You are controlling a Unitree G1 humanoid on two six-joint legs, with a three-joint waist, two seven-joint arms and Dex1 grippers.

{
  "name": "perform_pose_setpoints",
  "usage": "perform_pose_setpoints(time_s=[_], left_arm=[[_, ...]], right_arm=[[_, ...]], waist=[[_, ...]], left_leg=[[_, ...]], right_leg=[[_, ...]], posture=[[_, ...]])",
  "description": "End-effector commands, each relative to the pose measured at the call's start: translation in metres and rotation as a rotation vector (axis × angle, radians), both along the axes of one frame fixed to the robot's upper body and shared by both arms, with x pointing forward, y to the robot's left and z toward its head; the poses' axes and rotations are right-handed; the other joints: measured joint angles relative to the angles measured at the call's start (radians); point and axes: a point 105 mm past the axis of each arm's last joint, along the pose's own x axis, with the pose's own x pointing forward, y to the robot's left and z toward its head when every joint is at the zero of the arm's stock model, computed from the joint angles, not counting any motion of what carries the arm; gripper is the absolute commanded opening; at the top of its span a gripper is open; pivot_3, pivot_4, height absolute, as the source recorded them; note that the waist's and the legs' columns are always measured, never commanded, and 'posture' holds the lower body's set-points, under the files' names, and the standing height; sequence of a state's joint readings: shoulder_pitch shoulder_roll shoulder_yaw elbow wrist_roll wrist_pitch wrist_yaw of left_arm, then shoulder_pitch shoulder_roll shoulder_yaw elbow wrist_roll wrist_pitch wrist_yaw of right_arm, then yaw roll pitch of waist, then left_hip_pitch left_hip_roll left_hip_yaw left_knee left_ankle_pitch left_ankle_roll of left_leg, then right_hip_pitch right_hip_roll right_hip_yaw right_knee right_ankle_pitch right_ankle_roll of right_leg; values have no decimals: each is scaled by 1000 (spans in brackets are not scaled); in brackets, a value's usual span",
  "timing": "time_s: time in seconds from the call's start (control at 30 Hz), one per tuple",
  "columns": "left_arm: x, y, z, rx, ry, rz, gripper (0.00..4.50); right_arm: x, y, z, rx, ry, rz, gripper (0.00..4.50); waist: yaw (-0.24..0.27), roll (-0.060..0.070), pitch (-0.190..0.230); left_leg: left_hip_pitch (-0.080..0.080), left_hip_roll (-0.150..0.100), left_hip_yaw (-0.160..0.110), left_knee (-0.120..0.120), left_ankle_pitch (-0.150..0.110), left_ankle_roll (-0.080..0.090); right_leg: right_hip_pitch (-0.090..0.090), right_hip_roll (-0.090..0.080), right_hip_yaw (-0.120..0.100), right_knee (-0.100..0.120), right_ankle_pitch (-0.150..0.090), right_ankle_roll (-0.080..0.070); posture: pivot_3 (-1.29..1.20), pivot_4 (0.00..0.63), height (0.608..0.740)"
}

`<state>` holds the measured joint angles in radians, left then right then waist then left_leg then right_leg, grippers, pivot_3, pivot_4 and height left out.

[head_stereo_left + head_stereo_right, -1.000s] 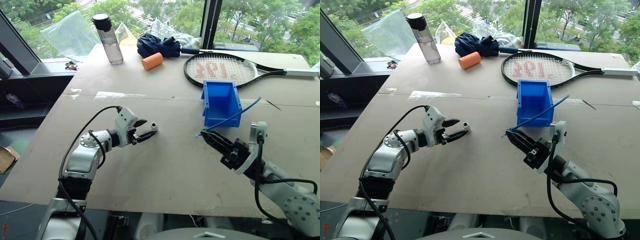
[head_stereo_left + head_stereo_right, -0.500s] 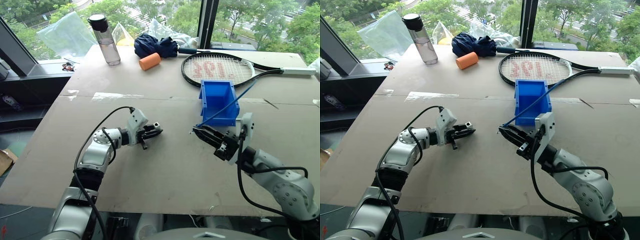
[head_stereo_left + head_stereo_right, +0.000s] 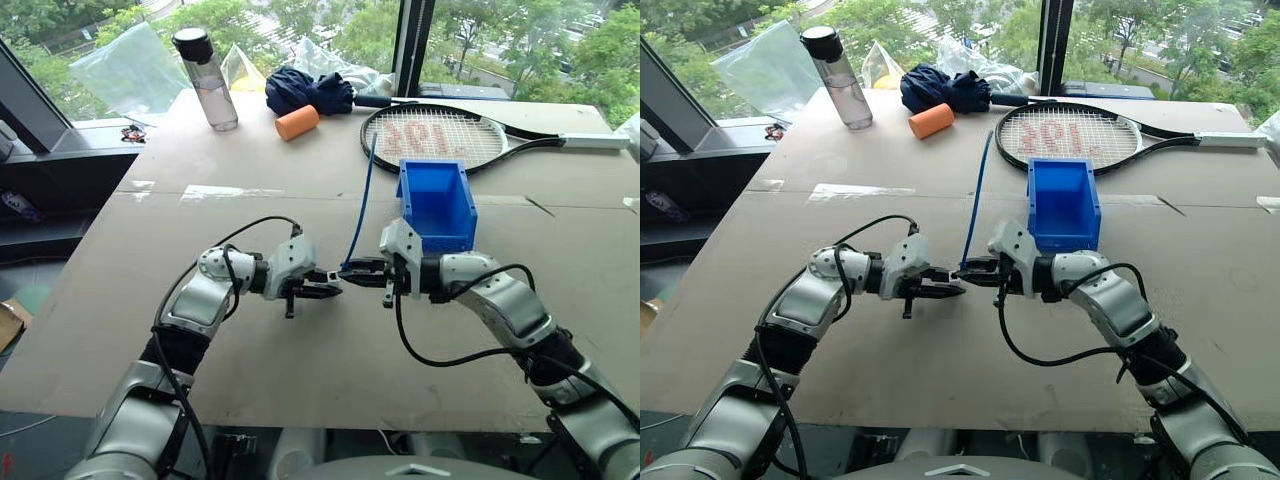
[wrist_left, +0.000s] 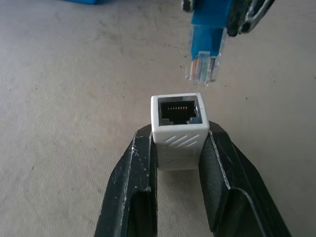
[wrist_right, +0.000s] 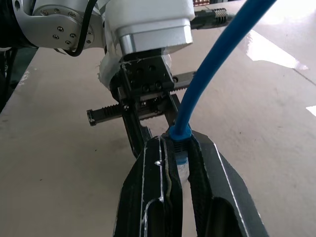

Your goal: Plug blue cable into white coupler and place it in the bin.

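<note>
so the white coupler (image 4: 178,132) is clamped by the left gripper (image 4: 178,148), socket facing the blue cable (image 3: 360,195) plug, which is pinched by the right gripper (image 5: 178,163) for insertion, near the table's (image 3: 250,360) middle.

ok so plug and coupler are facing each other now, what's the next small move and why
Probably ease the right gripper with the blue cable plug toward the left gripper, shifting it slightly to line up. In the left wrist view the plug hangs just short of the white coupler socket and a bit off to one side, not yet entered.

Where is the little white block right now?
The white coupler sits pinched in the left gripper, above the table's middle, facing the blue cable plug held by the right gripper.
</note>
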<state>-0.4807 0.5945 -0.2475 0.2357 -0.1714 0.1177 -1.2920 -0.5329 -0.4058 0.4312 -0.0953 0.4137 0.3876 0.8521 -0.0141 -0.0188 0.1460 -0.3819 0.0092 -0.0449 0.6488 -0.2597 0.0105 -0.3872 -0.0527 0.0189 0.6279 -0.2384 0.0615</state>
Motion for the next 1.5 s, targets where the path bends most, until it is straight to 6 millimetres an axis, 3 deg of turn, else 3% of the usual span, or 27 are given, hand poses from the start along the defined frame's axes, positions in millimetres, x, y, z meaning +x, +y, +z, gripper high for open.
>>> perform_pose_setpoints(time_s=[0.03,0.23,0.5,1.0,1.5], left_arm=[[-1,1,3,28,-25,-36,535],[1,0,6,29,-33,-39,535],[-3,0,7,28,-25,-51,535],[-8,5,6,20,-2,-52,535],[-6,6,5,20,2,-47,535]], right_arm=[[0,8,9,8,-53,54,0],[1,10,-16,-117,-51,122,0],[8,4,-26,-150,-40,113,0],[20,0,-13,-135,-4,124,0],[21,-13,-28,-235,5,135,0]], waist=[[-1,0,0],[1,1,1],[0,1,0],[-1,1,0],[-1,1,1]], left_leg=[[0,0,0,0,0,0],[0,0,-2,0,0,0],[0,0,-2,0,0,0],[1,0,-3,0,0,0],[2,0,-3,0,0,0]], right_leg=[[0,0,0,0,0,0],[0,0,-1,1,0,0],[0,0,-1,2,0,0],[0,0,-1,4,0,0],[0,0,-1,5,0,0]], posture=[[0,150,740],[0,150,740],[0,150,740],[0,150,740],[0,150,740]])
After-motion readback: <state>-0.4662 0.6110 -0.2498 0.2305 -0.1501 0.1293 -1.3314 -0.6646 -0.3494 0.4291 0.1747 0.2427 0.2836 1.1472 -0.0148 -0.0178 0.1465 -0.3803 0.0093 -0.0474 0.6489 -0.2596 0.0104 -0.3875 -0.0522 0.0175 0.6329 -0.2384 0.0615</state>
